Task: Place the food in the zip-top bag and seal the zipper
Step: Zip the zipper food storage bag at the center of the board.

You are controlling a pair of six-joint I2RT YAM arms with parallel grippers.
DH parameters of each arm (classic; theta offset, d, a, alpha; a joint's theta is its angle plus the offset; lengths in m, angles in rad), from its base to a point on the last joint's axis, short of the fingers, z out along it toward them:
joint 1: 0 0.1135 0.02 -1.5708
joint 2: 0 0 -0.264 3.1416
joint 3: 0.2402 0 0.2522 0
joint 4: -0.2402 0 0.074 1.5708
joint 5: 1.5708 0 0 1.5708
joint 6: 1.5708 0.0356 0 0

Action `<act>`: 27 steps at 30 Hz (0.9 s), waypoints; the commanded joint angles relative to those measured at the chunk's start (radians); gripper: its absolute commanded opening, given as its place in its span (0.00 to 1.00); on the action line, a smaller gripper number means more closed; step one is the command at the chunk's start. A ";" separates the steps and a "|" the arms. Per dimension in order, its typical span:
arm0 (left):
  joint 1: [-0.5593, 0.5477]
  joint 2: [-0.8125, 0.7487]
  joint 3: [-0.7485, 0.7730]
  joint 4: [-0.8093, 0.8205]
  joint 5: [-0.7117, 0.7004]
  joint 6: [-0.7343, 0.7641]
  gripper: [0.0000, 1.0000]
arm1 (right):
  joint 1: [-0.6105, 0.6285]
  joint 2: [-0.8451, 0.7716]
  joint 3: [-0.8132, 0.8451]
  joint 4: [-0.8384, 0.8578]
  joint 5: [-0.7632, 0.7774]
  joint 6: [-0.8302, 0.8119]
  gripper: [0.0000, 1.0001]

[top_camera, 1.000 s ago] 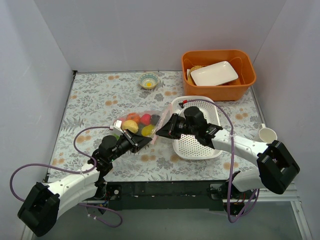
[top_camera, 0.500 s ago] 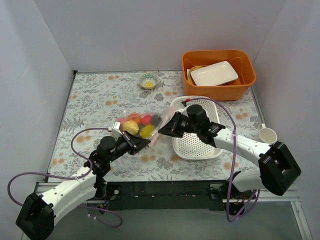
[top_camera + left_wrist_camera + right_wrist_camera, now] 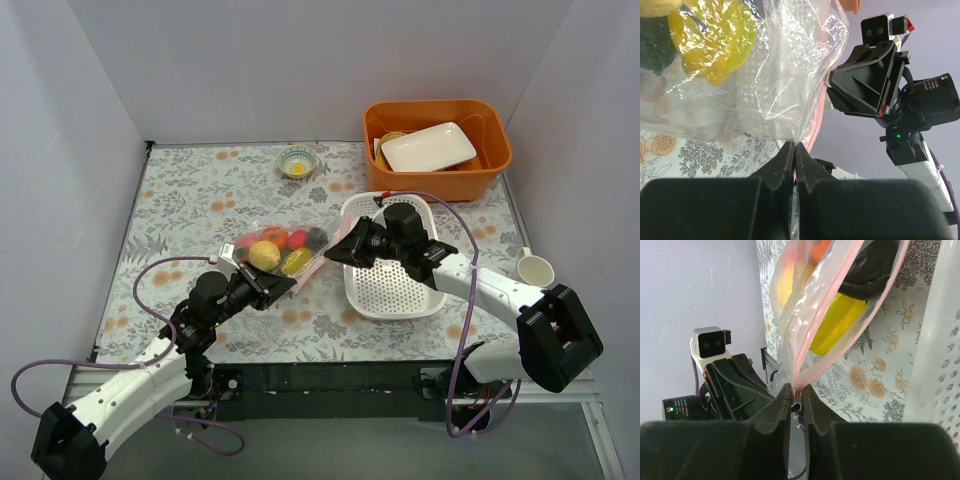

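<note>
From above, you see the zip-top bag (image 3: pixel 283 248) held between both arms at table (image 3: pixel 180 200) centre, just at 9 o'clock of the white basket (image 3: pixel 392 292). The food (image 3: pixel 266 254) is bunched inside it, yellow, red, orange and dark pieces together. Your left gripper (image 3: pixel 280 284) pinches the bag's 6 o'clock corner and your right gripper (image 3: pixel 335 251) pinches its 3 o'clock end. An orange bin (image 3: pixel 438 106) with a white plate (image 3: pixel 428 146) sits at 1 o'clock, and a small bowl (image 3: pixel 297 161) at 12. In the left wrist view, the fingers are pressed together on the bag's lower edge, where the pink zipper (image 3: pixel 821 117) runs up toward 1 o'clock. A yellow fruit (image 3: pixel 710 40) shows through the plastic at 11 o'clock. In the right wrist view, the jaws stand narrow, clamped on the zipper strip at the bag's end. The yellow fruit and a dark piece (image 3: pixel 872 270) lie inside toward 1 o'clock, with the basket wall at 3.
</note>
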 commanded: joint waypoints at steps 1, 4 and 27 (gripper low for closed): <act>0.005 -0.048 0.042 -0.142 -0.071 -0.055 0.00 | -0.054 -0.033 0.027 0.038 0.052 -0.011 0.04; 0.005 -0.076 0.065 -0.192 -0.091 -0.044 0.00 | -0.070 -0.027 0.029 0.045 0.041 -0.011 0.04; 0.005 -0.142 0.139 -0.342 -0.123 -0.022 0.00 | -0.109 0.010 0.063 0.015 0.015 -0.054 0.02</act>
